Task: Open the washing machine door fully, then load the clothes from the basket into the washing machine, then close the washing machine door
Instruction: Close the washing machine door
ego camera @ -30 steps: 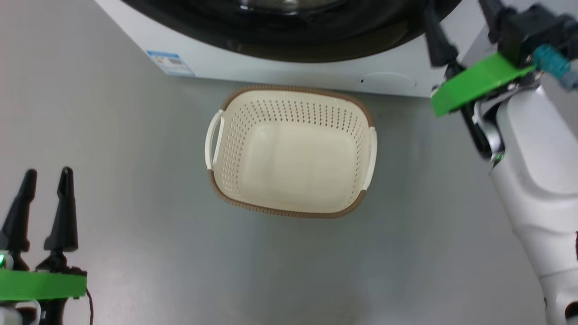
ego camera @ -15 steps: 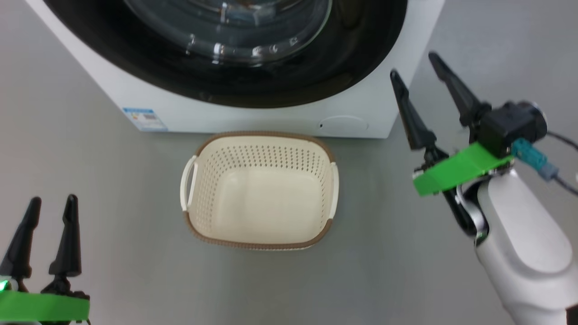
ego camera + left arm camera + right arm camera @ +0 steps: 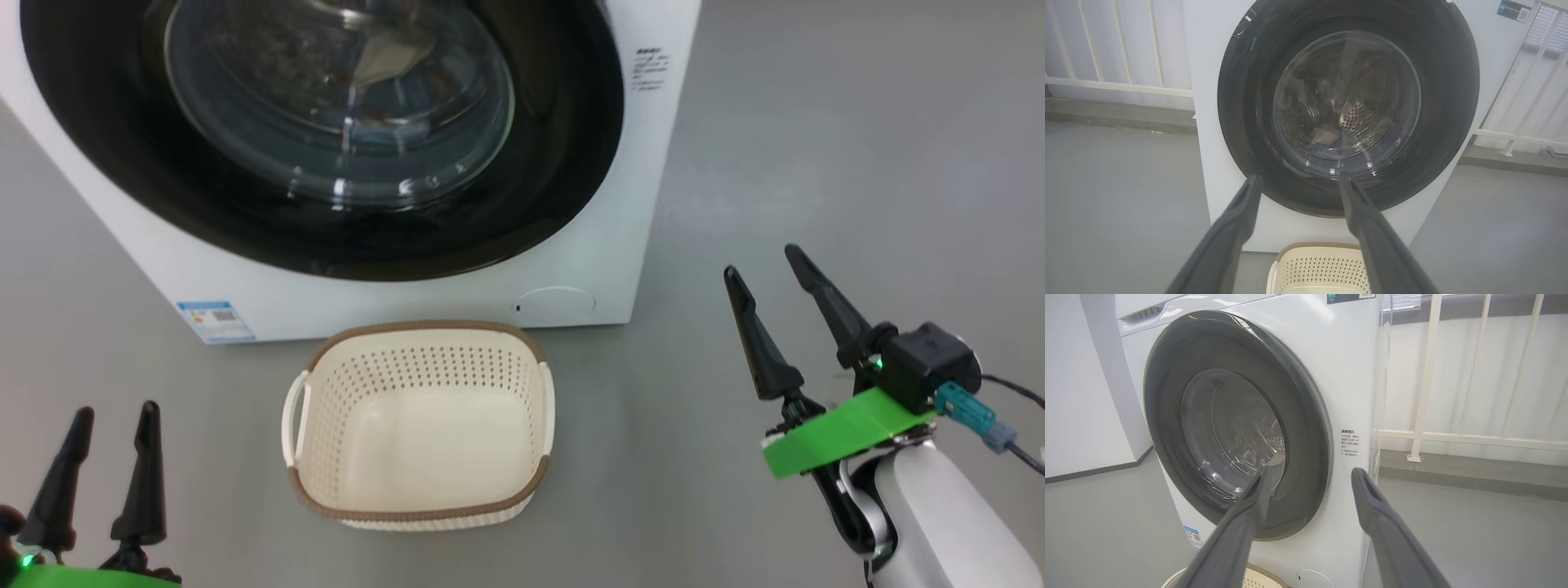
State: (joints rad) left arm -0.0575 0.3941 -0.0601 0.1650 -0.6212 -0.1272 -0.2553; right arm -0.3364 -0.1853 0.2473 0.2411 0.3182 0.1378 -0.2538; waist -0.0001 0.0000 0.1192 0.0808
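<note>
The washing machine door [image 3: 326, 139] sits flush against the washing machine [image 3: 596, 261] across the upper left of the head view. The basket [image 3: 424, 326] at lower centre, just before the machine, holds nothing. In the left wrist view, what looks like the clothes [image 3: 1327, 134] lies in the drum behind the glass, so the closing step looks all but done. To finish it well, any last push belongs on the black ring at the latch side, never on the glass bulge; whether the latch has caught cannot be told. The left gripper [image 3: 117, 408] stands at lower left, fingers spread, pointing up the frame, empty. The right gripper [image 3: 760, 260] hangs at lower right, well apart from the door, fingers spread, tilted up and left, holding nothing.
</note>
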